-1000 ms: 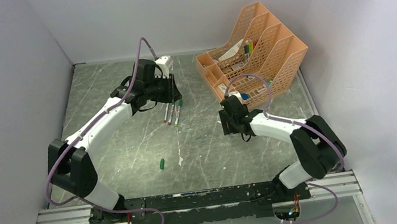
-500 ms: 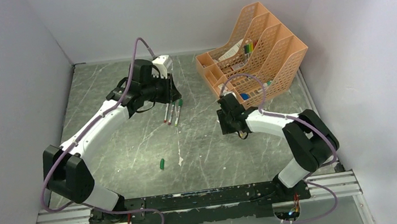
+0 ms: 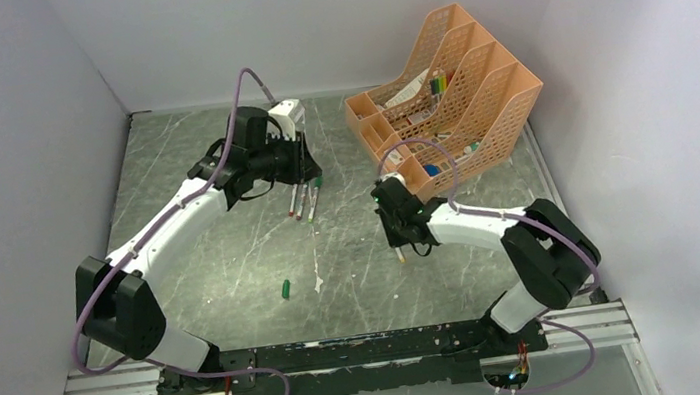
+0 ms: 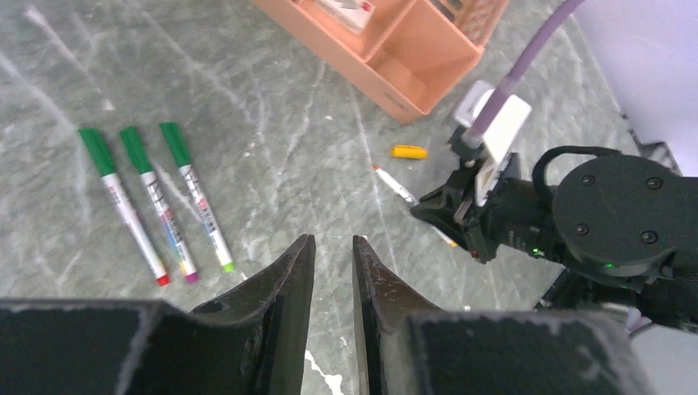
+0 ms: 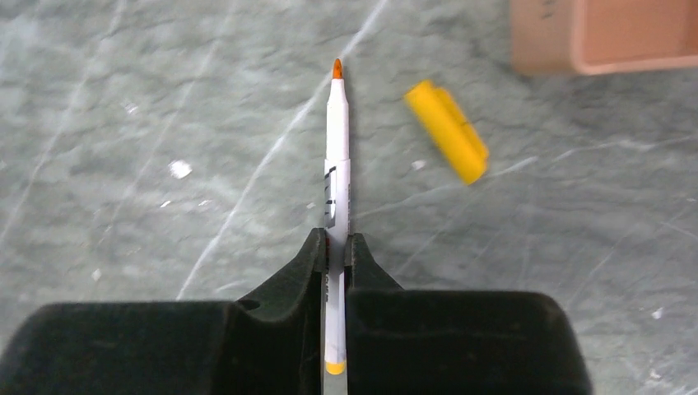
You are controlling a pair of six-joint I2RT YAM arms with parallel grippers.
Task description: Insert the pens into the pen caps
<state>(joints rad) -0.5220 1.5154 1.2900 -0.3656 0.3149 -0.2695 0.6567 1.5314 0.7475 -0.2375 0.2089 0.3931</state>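
1. My right gripper (image 5: 335, 243) is clamped on the thin white orange-tipped pen (image 5: 337, 140), near the orange mesh organiser (image 5: 625, 33).
2. I'd hold it level, tip aimed at the short yellow plastic cap (image 5: 447, 130) beside that organiser.
3. Left gripper (image 4: 332, 247): slightly parted, empty.

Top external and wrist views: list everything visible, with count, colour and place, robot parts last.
capped pens: three, white with green caps, side by side, left of centre
uncapped pen: one, white, orange tip, gripped right of centre
yellow cap: one, lying beside that pen's tip
green cap: one, dark green, loose, centre-front
white scrap: one, right of the green cap
file organizer: one, orange, far right, holding multicoloured markers
table: one, grey-green marbled
left gripper: black, slightly open, empty
right gripper: black, shut on the uncapped pen
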